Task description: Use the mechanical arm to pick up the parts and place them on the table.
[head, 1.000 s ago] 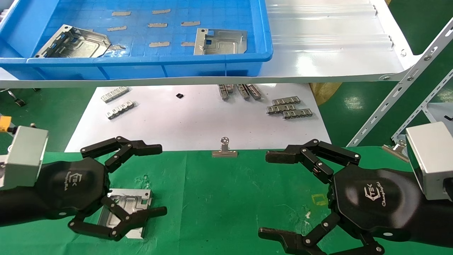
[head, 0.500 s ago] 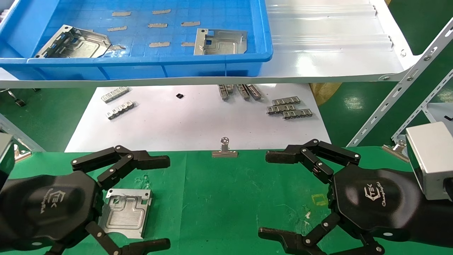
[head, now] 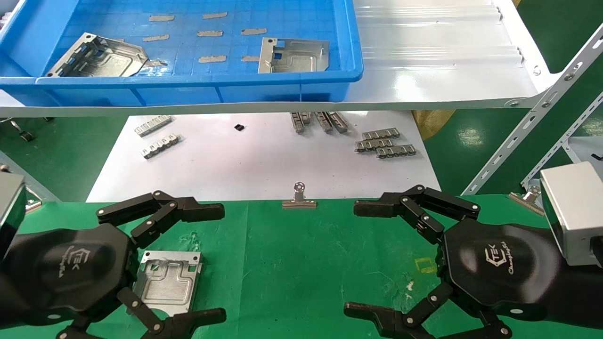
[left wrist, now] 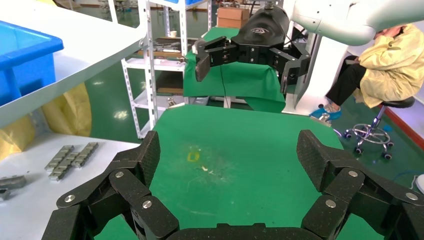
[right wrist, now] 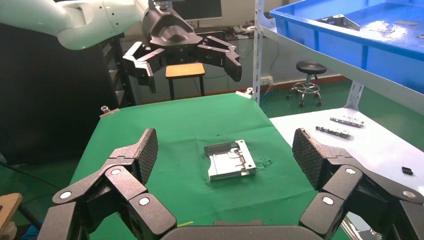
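One silvery part (head: 167, 282) lies flat on the green table (head: 301, 254), free of any finger. My left gripper (head: 215, 263) hovers over the part's left side, open, one finger beyond it and one nearer than it. The right wrist view shows the same part (right wrist: 231, 160) resting alone on the cloth, with the left gripper (right wrist: 182, 52) above it. Two more parts (head: 101, 56) (head: 293, 55) lie in the blue bin (head: 198, 84) on the shelf. My right gripper (head: 358, 259) is open and empty above the table's right half; its own view shows nothing between its fingers (right wrist: 147, 150).
A white sheet (head: 254, 165) beyond the table holds small toothed metal strips (head: 384, 143). Binder clips (head: 298, 197) grip the cloth's far edge. The glossy white shelf board (head: 443, 70) overhangs the sheet, and a slotted metal upright (head: 532, 117) stands at the right.
My left gripper's fingers have stayed wide open and its palm has risen a little. The part stays where it lay. The right arm has not moved.
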You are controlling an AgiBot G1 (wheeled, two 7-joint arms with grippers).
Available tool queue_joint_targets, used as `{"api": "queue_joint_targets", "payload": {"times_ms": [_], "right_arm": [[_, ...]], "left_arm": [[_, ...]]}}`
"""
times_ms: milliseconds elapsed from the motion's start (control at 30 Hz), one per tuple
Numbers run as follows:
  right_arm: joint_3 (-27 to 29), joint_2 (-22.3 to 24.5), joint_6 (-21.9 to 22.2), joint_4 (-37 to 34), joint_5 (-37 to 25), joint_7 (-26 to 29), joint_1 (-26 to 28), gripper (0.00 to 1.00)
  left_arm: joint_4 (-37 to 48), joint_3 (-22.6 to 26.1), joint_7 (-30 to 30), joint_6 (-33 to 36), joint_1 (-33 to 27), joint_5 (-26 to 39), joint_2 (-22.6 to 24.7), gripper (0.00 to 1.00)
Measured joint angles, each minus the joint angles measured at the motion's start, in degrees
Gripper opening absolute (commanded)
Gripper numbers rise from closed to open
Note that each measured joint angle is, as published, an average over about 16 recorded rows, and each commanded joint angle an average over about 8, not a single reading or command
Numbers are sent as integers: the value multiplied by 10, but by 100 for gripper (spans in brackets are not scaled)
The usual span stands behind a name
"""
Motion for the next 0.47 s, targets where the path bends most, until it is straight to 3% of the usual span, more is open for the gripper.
{"api": "queue_joint_targets", "payload": {"times_ms": [467], "right_arm": [[0, 0, 0, 0, 0, 0, 0, 100]], "left_arm": [[5, 3, 2, 0, -3, 2, 1, 100]]}}
